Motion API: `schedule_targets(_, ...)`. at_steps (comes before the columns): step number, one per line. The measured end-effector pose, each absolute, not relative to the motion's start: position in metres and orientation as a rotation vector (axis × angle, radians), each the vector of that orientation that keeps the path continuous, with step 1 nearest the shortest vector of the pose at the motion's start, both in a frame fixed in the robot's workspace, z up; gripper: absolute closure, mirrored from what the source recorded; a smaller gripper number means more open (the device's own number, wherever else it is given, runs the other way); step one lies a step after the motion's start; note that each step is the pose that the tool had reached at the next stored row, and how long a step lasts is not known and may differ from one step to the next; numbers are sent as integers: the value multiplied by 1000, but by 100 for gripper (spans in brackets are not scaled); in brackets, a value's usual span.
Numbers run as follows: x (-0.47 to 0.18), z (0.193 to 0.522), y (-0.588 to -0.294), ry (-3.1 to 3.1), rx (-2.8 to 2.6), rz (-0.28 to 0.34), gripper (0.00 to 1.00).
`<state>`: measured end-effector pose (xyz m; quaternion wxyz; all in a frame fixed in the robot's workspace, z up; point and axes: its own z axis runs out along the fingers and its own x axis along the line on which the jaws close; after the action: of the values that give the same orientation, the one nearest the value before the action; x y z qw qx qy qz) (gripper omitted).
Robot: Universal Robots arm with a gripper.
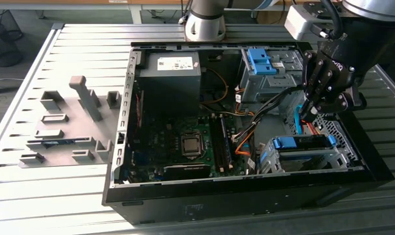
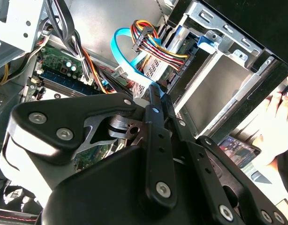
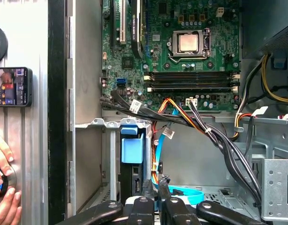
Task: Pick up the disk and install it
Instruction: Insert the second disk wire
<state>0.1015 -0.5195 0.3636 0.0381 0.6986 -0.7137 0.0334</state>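
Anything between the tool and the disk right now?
Yes. In the second wrist view the blue flat cable loops across right in front of the tool, and the multi-coloured wire bundle with its black connector lies against the disk, which sits in the drive cage. Both cables lie between tool and disk.

Workshop or robotics lab — slatted aluminium worktable [image 1: 66, 196] carrying an opened computer case [image 1: 250, 196], grey fixture blocks [image 1: 66, 127] beside it, wire waste bin [image 1: 3, 36] on the floor behind.
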Motion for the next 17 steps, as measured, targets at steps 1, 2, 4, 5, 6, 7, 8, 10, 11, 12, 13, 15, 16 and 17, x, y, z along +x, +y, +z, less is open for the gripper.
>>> schedule_targets(1,102,364,-519,-2189,2143,102,84)
schedule_targets(2,102,364,-519,-2189,2143,103,84)
schedule_targets(4,102,364,-519,-2189,2143,103,84)
schedule_targets(5,102,364,-519,-2189,2143,102,84)
schedule_targets(6,102,364,-520,-2190,2144,101,84)
schedule_targets(7,101,363,-520,-2195,2149,90,84)
schedule_targets(8,102,363,-520,-2205,2159,70,84)
schedule_targets(10,101,363,-522,-2223,2177,30,84)
schedule_targets(11,101,363,-523,-2232,2185,12,84)
schedule_targets(12,102,363,-525,-2235,2189,3,84)
schedule_targets(13,101,363,-527,-2237,2190,0,84)
schedule_targets(15,102,362,-532,-2238,2192,-3,84)
schedule_targets(16,101,361,-535,-2239,2193,-5,84)
schedule_targets(17,101,361,-537,-2240,2194,-6,84)
